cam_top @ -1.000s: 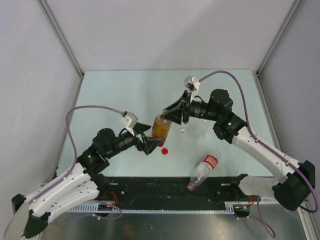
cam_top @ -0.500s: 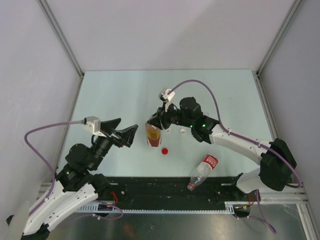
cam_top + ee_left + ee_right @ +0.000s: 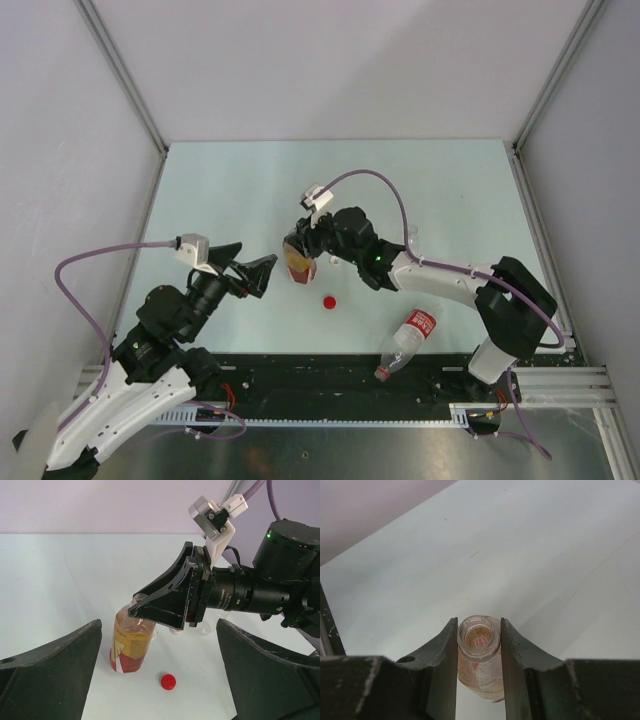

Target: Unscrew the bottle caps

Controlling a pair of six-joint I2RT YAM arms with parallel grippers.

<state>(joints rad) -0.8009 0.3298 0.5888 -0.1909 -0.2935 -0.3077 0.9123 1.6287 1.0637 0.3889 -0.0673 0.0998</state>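
Lowest in the top view, right of centre, the labelled clear bottle (image 3: pixel 408 338) lay on its side on the table (image 3: pixel 220 190). A little above and left of it, the red cap (image 3: pixel 329 301) sat loose on the table. Left of centre, the left end effector (image 3: pixel 257 254) gaped wide, holding nothing. Beyond the cap, near the frame's middle, the amber bottle (image 3: pixel 131 647) stood uncapped, with the right end effector (image 3: pixel 479 625) clamped on its neck, one finger against each side.

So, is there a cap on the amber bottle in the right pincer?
No, the amber bottle in the right pincer has an open mouth.
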